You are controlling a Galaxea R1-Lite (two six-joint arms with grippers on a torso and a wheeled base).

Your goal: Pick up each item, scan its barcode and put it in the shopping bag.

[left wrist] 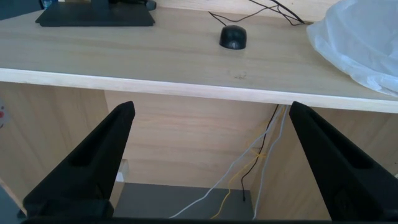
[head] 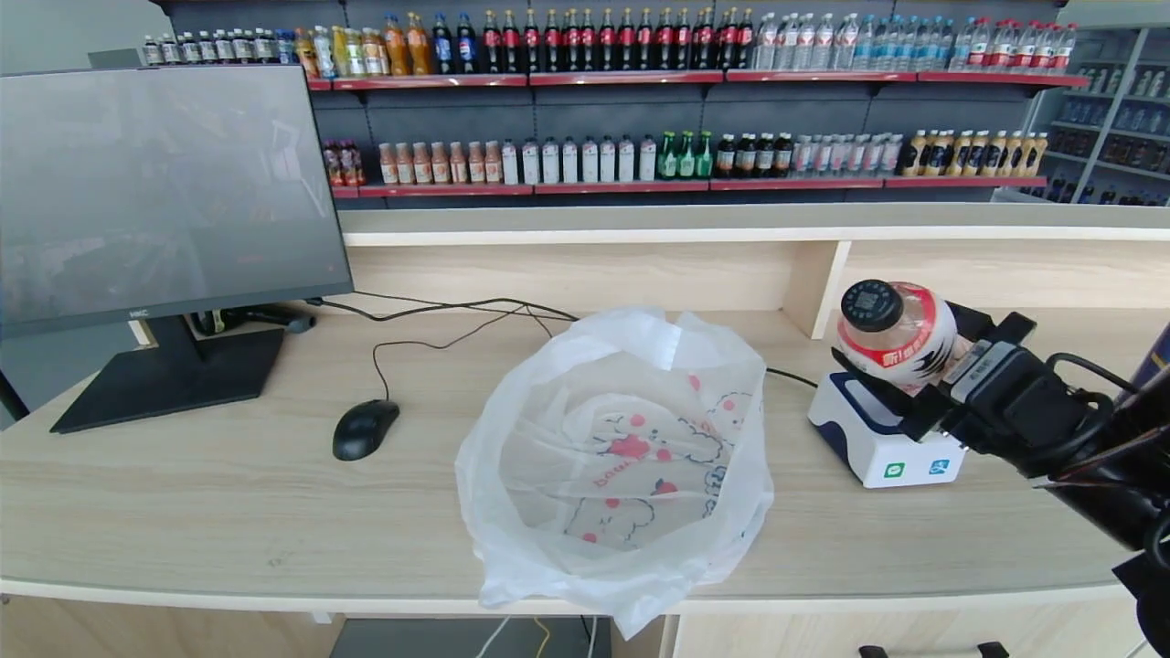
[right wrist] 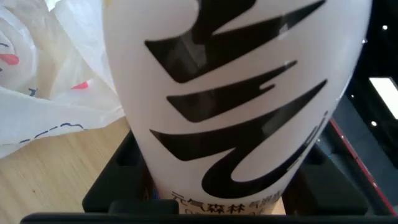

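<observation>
Black right arm [head: 1088,439] with looping cables [head: 1083,370]; left claw [left wrist: 208,162] has black wedge fingers [left wrist: 93,162].

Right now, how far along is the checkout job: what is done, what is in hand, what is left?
Done: the bottle is picked up, with the right gripper shut on it. In hand: it is held just above the scanner. Left: putting it into the shopping bag, which lies open and looks empty. The left gripper is open, holding nothing.
</observation>
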